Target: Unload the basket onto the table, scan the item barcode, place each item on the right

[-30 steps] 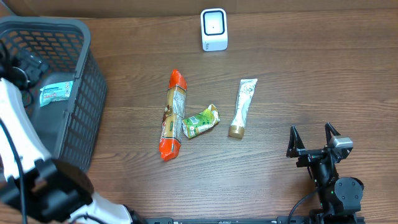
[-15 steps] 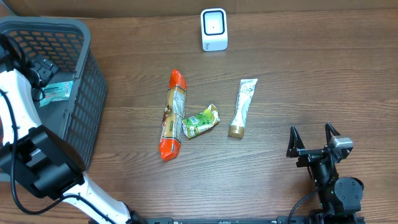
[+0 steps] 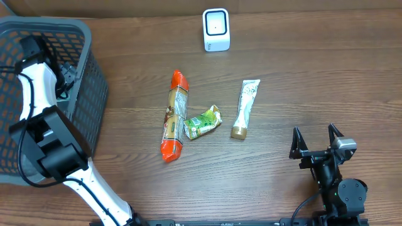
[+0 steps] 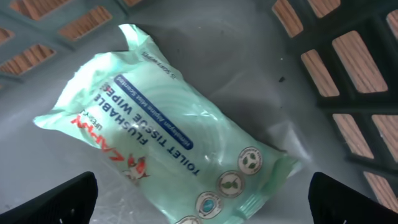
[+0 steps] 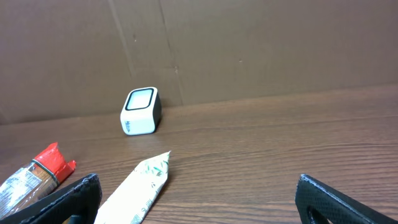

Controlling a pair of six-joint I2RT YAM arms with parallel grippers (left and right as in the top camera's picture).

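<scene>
The left hand [image 4: 208, 202], fingers spread wide, hangs directly over the wipes pack [image 4: 168, 140] in the basket [image 3: 94, 94], the pack's long axis slanting across the gap.

wipes pack [image 4: 180, 155] in basket [image 4: 249, 56], straight ahead of left gripper [image 4: 208, 200] | tube [image 5: 140, 186] ahead-left of right gripper [image 5: 199, 202] | scanner [image 5: 141, 111] beyond tube, well apart

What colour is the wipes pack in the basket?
The wipes pack is mint green with a blue label strip, clearest in the left wrist view.
</scene>
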